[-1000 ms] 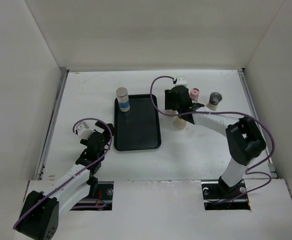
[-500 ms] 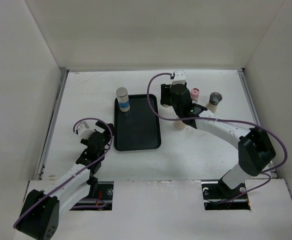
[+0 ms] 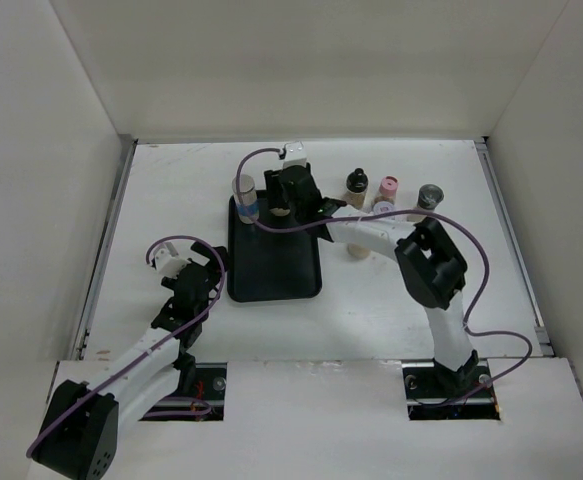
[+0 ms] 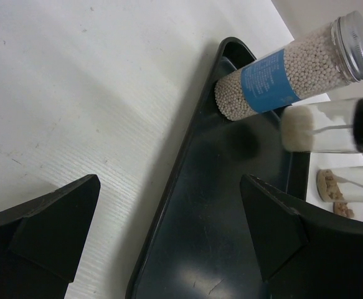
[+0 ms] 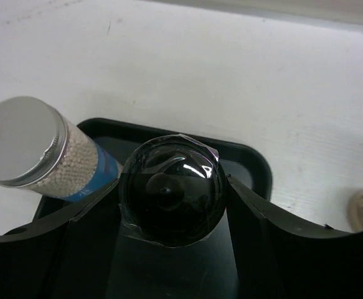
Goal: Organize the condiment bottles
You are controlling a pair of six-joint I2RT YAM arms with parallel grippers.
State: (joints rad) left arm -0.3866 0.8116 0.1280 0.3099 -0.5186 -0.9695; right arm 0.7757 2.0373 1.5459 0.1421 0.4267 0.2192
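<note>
Centrally, a black-capped bottle (image 5: 172,190) was clasped by the right gripper (image 3: 285,205) over the black tray's (image 3: 271,270) far end; the left gripper (image 4: 169,187) was spread wide beside the tray.

I work in a robotics lab test cell, not a kitchen or a shop. Plain white walls (image 3: 301,70) box in a white table (image 3: 171,190) on three sides. My left arm (image 3: 146,350) and right arm (image 3: 431,265) are bolted at its near edge, and purple cables (image 3: 176,239) loop openly off my wrists. The only goods are a black tray (image 3: 276,270) and a few condiment bottles (image 3: 389,186), set out like props.
</note>
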